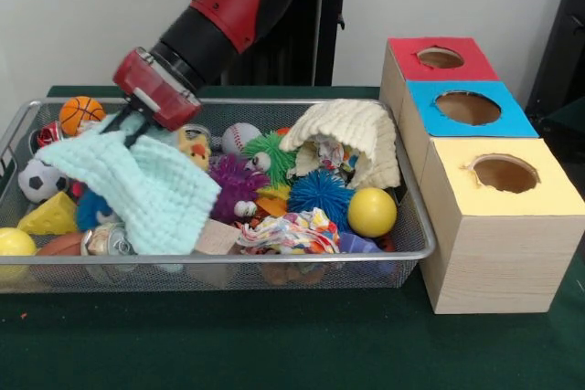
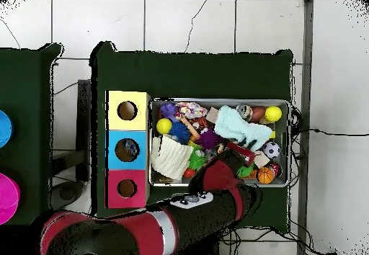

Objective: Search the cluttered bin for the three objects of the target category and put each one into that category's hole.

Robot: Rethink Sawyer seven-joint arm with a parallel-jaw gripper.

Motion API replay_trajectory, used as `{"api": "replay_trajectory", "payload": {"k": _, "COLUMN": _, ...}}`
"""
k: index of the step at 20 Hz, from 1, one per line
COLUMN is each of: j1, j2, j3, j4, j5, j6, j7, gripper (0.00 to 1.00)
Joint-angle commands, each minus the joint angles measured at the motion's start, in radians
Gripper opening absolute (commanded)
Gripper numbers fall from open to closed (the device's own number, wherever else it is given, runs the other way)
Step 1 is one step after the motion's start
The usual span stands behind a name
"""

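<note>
Bin (image 1: 413, 191) contents come first: your wire basket sits on the green table (image 1: 274, 344) just beside 3 wooden boxes, and it is packed with balls, spiky toys and cloths. The arm (image 1: 228, 6) reaches down into its left part in the front view. Next in size, the mint cloth (image 1: 146, 191) hangs from the gripper (image 1: 131, 132), whose jaws look pinched on its top corner; most of it drapes over the toys below. A cream cloth (image 1: 352, 134) lies bunched at the basket's right end. The blue hole (image 1: 468, 108) is the middle 1 of the row, between red and yellow, well apart from the gripper. You seem to be at the pick-up step for this cloth. Your next move likely calls for lifting until the cloth clears the toys and rim, then carrying it across to the blue hole.
</note>
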Motion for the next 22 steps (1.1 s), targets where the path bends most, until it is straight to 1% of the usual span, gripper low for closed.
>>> {"api": "replay_trajectory", "payload": {"k": 1, "j1": -0.127, "j2": -0.154, "j3": 0.076, "j4": -0.066, "j5": -0.168, "j6": 0.219, "j7": -0.016, "gripper": 0.0}}
{"api": "replay_trajectory", "payload": {"k": 4, "j1": -0.175, "j2": -0.208, "j3": 0.093, "j4": -0.089, "j5": -0.245, "j6": 0.271, "j7": -0.027, "gripper": 0.0}}
{"api": "replay_trajectory", "payload": {"k": 9, "j1": -0.224, "j2": -0.239, "j3": 0.11, "j4": -0.111, "j5": -0.321, "j6": 0.297, "j7": -0.02, "gripper": 0.0}}
{"api": "replay_trajectory", "payload": {"k": 11, "j1": -0.255, "j2": -0.248, "j3": 0.149, "j4": -0.12, "j5": -0.353, "j6": 0.323, "j7": -0.021, "gripper": 0.0}}
{"api": "replay_trajectory", "payload": {"k": 12, "j1": -0.298, "j2": -0.263, "j3": 0.211, "j4": -0.125, "j5": -0.382, "j6": 0.361, "j7": -0.029, "gripper": 0.0}}
{"api": "replay_trajectory", "payload": {"k": 13, "j1": -0.323, "j2": -0.269, "j3": 0.252, "j4": -0.126, "j5": -0.395, "j6": 0.391, "j7": -0.032, "gripper": 0.0}}
{"api": "replay_trajectory", "payload": {"k": 14, "j1": -0.38, "j2": -0.291, "j3": 0.344, "j4": -0.115, "j5": -0.419, "j6": 0.457, "j7": -0.048, "gripper": 0.0}}
{"api": "replay_trajectory", "payload": {"k": 15, "j1": -0.407, "j2": -0.3, "j3": 0.387, "j4": -0.111, "j5": -0.436, "j6": 0.475, "j7": -0.051, "gripper": 0.0}}
{"api": "replay_trajectory", "payload": {"k": 16, "j1": -0.53, "j2": -0.347, "j3": 0.56, "j4": -0.078, "j5": -0.487, "j6": 0.542, "j7": -0.089, "gripper": 0.0}}
{"api": "replay_trajectory", "payload": {"k": 17, "j1": -0.575, "j2": -0.355, "j3": 0.622, "j4": -0.067, "j5": -0.505, "j6": 0.561, "j7": -0.101, "gripper": 0.0}}
{"api": "replay_trajectory", "payload": {"k": 18, "j1": -0.667, "j2": -0.37, "j3": 0.746, "j4": -0.041, "j5": -0.547, "j6": 0.579, "j7": -0.127, "gripper": 0.0}}
{"api": "replay_trajectory", "payload": {"k": 19, "j1": -0.711, "j2": -0.372, "j3": 0.804, "j4": -0.026, "j5": -0.555, "j6": 0.593, "j7": -0.135, "gripper": 0.0}}
{"api": "replay_trajectory", "payload": {"k": 20, "j1": -0.765, "j2": -0.371, "j3": 0.876, "j4": -0.01, "j5": -0.56, "j6": 0.627, "j7": -0.155, "gripper": 0.0}}
{"api": "replay_trajectory", "payload": {"k": 22, "j1": -0.822, "j2": -0.367, "j3": 0.958, "j4": 0.011, "j5": -0.56, "j6": 0.674, "j7": -0.175, "gripper": 0.0}}
